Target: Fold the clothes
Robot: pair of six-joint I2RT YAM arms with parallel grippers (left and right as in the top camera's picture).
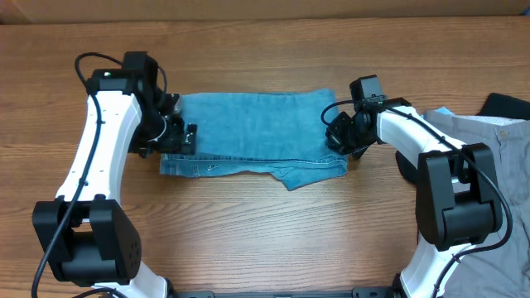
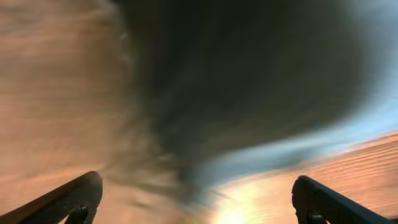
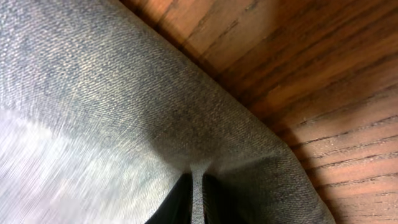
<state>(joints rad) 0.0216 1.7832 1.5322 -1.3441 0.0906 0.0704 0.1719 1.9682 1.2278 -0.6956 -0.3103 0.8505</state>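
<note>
Folded jeans (image 1: 257,128) are seen mid-frame on the tabletop (image 1: 265,240); right jaws are clenched on them, left jaws released.

The jeans (image 1: 257,132) are light blue, evenly washed on the upper layer and a deeper, mottled blue on the layer showing along their near side. In the right wrist view the denim is a fine diagonal twill of blue-grey and pale threads, paling almost to white at one side. The table (image 1: 265,240) is mid-brown wood with long darker grain streaks, redder with near-black lines up close. The left arm (image 1: 103,149) and right arm (image 1: 414,128) are white with black joints. The left gripper (image 1: 186,136) and right gripper (image 1: 335,136) are black. At the counter's right edge lie grey trousers (image 1: 489,141), with a black garment (image 1: 507,105) towards the far right corner and a pale-blue scrap (image 1: 443,112).
</note>
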